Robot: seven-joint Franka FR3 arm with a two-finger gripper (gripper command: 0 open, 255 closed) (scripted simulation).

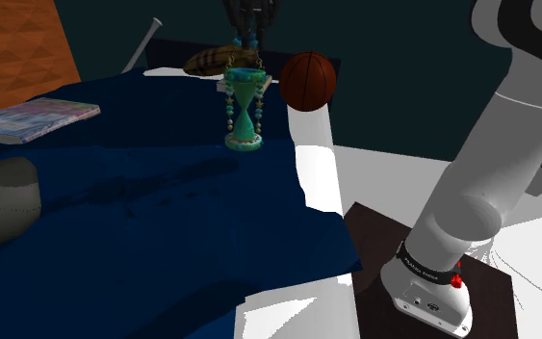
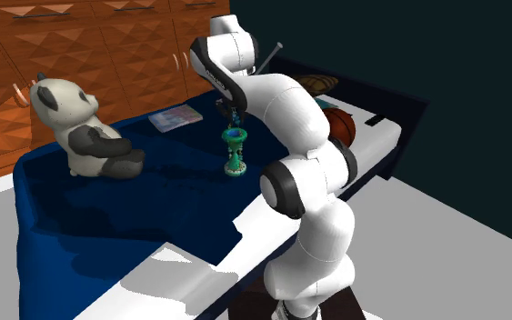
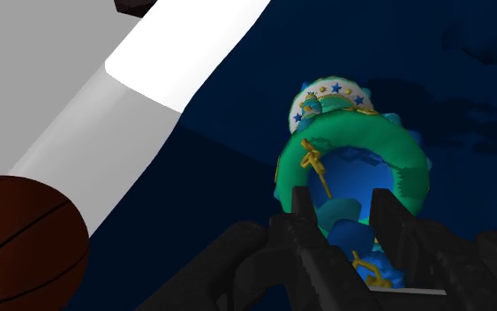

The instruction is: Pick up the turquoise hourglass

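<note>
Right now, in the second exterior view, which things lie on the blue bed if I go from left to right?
Panda toy → flat book → turquoise hourglass → brown basketball.

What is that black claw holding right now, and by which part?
The turquoise hourglass, by the blue ornament at its top. The gripper hangs above the upright turquoise hourglass, its fingers partly closed on that ornament.
</note>
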